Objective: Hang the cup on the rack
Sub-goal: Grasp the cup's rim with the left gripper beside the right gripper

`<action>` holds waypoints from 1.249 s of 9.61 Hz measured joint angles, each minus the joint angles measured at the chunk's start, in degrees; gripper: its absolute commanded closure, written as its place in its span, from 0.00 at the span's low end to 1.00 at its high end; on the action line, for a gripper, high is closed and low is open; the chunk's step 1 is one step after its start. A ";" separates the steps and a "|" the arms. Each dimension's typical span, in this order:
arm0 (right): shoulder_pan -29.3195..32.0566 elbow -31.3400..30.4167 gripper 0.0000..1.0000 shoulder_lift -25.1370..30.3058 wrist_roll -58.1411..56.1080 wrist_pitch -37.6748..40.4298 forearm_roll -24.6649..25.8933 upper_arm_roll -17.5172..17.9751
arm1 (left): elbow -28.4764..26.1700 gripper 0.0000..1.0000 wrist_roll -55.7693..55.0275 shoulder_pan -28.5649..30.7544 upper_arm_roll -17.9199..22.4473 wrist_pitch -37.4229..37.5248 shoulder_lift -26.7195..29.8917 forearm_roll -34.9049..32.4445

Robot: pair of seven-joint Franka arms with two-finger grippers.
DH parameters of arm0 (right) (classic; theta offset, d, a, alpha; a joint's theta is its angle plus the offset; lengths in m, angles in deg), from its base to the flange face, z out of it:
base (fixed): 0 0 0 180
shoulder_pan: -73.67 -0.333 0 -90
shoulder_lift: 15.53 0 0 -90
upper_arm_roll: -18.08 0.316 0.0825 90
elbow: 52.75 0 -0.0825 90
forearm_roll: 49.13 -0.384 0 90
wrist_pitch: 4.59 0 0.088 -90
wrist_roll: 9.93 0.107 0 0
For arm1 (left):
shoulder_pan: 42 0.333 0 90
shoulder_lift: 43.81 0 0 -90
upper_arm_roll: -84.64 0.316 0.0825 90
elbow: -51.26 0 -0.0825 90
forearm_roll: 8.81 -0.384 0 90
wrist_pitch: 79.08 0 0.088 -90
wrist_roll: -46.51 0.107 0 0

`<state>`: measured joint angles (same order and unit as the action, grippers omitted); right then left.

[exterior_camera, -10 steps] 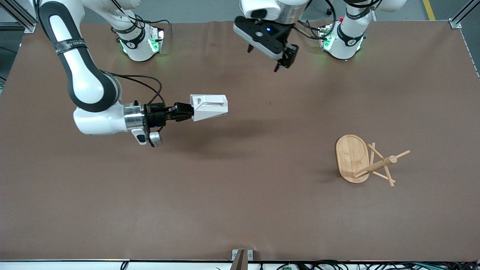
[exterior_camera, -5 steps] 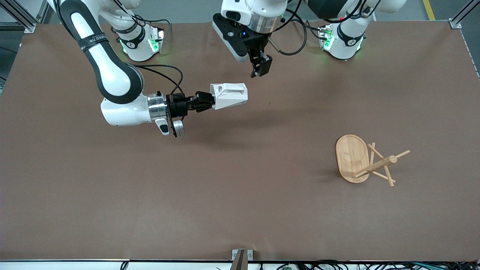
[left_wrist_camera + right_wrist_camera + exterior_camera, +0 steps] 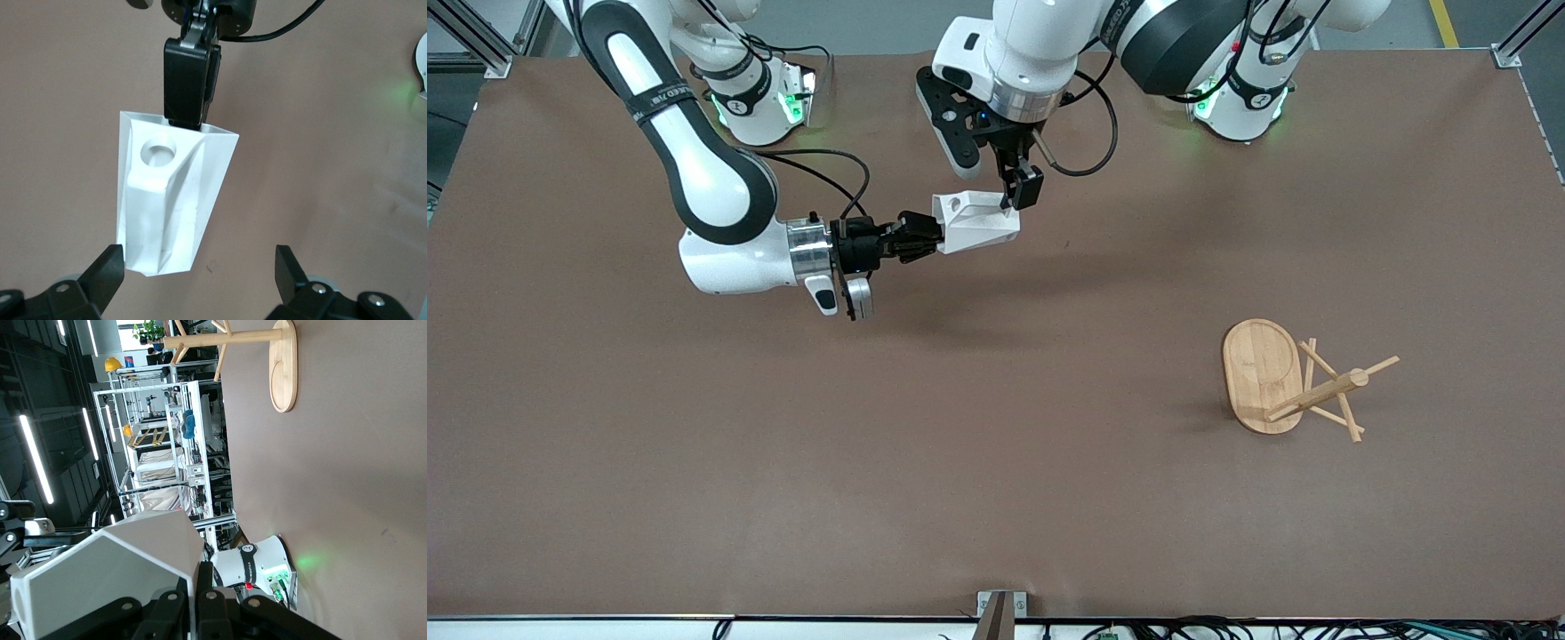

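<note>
The white faceted cup (image 3: 971, 224) is held sideways in the air over the table's middle, toward the arms' bases. My right gripper (image 3: 927, 238) is shut on its rim wall; in the right wrist view (image 3: 197, 577) the fingers pinch the cup (image 3: 107, 580). My left gripper (image 3: 1019, 191) is open at the cup's narrow base end. In the left wrist view the left gripper (image 3: 198, 267) has the cup's base (image 3: 167, 207) just inside its jaws, close beside one finger (image 3: 110, 267). The bamboo rack (image 3: 1263, 373) stands toward the left arm's end of the table.
The rack also shows in the right wrist view (image 3: 283, 367), apart from both grippers. Bare brown table (image 3: 960, 462) lies between the cup and the rack. The arm bases (image 3: 760, 107) stand along the table's back edge.
My right gripper carried the cup toward the left arm's end and the bases. My left gripper came down and reached the cup's base end.
</note>
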<state>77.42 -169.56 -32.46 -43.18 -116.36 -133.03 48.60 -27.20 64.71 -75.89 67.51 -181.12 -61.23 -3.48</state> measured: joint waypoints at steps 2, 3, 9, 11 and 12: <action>0.00 -0.02 1.00 0.01 -0.22 -0.01 -0.87 0.38 | 0.00 0.00 4.16 0.00 0.01 -0.03 -0.07 0.00; 0.00 -0.02 1.00 0.01 -0.33 -0.01 -1.15 0.41 | -0.07 0.00 5.31 0.00 0.02 -0.03 -0.23 0.00; 0.00 -0.08 1.00 0.01 -1.12 -0.13 -1.37 0.48 | -0.44 0.00 5.62 0.10 0.18 -1.25 -2.30 -1.22; 0.00 -0.08 0.99 0.01 -1.14 -0.13 -1.40 0.54 | -0.67 0.00 5.62 0.28 0.22 -1.25 -2.30 -1.27; 0.00 -0.08 0.99 0.01 -1.16 -0.13 -1.43 0.69 | -0.75 0.00 5.62 0.38 0.22 -1.39 -2.31 -1.30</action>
<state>77.42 -169.64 -32.46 -44.34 -116.49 -134.45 49.29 -27.95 70.33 -75.51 67.73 -182.51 -63.53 -4.78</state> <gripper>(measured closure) 0.960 0.000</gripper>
